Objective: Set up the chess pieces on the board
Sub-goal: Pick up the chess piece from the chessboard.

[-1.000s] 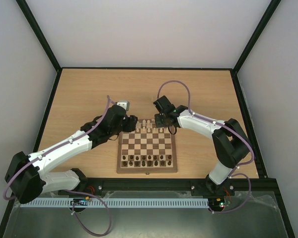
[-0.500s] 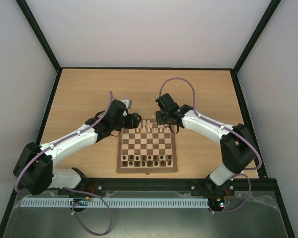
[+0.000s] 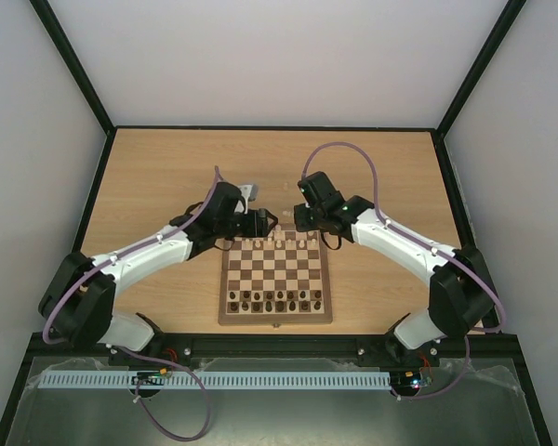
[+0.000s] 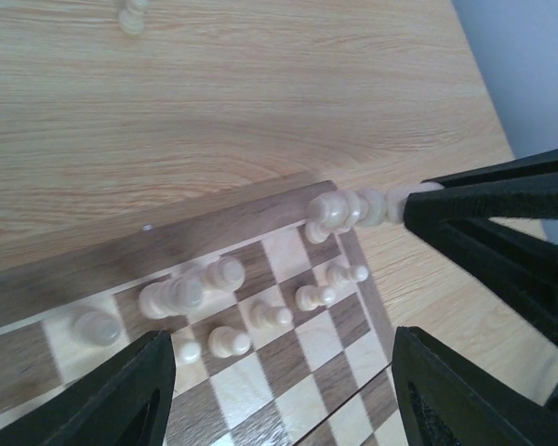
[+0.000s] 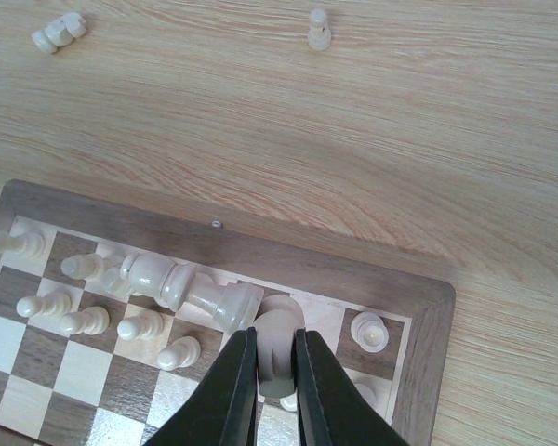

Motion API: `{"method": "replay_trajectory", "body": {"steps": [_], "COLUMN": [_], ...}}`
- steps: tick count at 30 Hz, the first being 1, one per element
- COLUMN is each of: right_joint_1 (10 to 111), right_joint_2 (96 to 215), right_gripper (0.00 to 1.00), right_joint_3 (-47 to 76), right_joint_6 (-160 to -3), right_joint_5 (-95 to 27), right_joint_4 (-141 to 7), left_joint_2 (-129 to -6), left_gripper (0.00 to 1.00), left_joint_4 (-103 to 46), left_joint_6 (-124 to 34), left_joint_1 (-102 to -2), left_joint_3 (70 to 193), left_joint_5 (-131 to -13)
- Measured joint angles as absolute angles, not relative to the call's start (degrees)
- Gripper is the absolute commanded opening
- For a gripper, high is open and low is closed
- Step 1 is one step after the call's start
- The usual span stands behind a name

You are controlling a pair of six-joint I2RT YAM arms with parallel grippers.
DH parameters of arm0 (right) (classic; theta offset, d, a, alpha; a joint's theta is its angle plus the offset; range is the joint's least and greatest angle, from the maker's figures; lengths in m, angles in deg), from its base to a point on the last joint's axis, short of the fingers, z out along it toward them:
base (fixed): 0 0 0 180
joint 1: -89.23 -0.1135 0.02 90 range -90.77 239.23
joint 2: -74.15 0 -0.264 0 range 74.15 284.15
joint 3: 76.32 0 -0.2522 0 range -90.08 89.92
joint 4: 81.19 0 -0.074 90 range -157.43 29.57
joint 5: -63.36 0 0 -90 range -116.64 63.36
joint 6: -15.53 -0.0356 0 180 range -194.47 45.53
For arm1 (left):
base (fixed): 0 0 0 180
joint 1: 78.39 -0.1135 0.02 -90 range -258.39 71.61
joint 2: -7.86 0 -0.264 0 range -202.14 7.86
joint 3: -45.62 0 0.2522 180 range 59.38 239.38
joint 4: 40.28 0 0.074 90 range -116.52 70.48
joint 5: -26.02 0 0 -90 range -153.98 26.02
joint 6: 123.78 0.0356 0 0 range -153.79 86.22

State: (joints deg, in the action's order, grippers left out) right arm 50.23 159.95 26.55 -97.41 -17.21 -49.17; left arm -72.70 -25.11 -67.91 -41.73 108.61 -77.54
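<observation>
The board (image 3: 275,279) lies between the arms. Dark chess pieces (image 3: 274,299) stand along its near rows and cream chess pieces (image 3: 277,242) along its far rows. My right gripper (image 5: 277,372) is shut on a cream piece (image 5: 279,346) over the far right corner squares; a tall cream piece (image 5: 181,286) leans against it. A cream piece (image 5: 369,330) stands on the corner square beside it. My left gripper (image 4: 279,390) hangs open over the far rows, nothing between its fingers (image 4: 121,395). Cream pawns (image 4: 225,341) stand below it. The left wrist view shows the right gripper (image 4: 502,200) with its cream piece (image 4: 349,208).
On the table beyond the board, one cream piece (image 5: 59,31) lies on its side and another (image 5: 319,28) stands upright. The two grippers (image 3: 281,221) are close together over the board's far edge. Black enclosure rails (image 3: 270,127) border the table.
My left arm has swung right toward the board's far edge, and its jaws have opened a little wider. The right gripper has stayed shut on its piece, its elbow swinging outward.
</observation>
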Motion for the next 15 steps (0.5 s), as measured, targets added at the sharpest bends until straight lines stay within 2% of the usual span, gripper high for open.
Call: {"method": "replay_trajectory", "body": {"steps": [8,15], "right_joint_1": [50.23,50.23], "right_joint_2": [159.01,158.25], "right_gripper": [0.1,0.1], "right_joint_3": [26.57,26.68], "right_joint_6": [-97.37,-97.28], "right_joint_5": [-18.09,-18.76], "right_joint_4": [-49.08,-49.06], "left_joint_2": [-76.65,-78.71], "left_gripper": [0.64,0.57], "left_joint_4": [-29.11,-31.6], "left_joint_6": [-69.9,-71.26], "left_joint_1": [-42.38,-43.11], "left_joint_3": [110.08,110.21], "left_joint_5": [-83.31,-87.59]}}
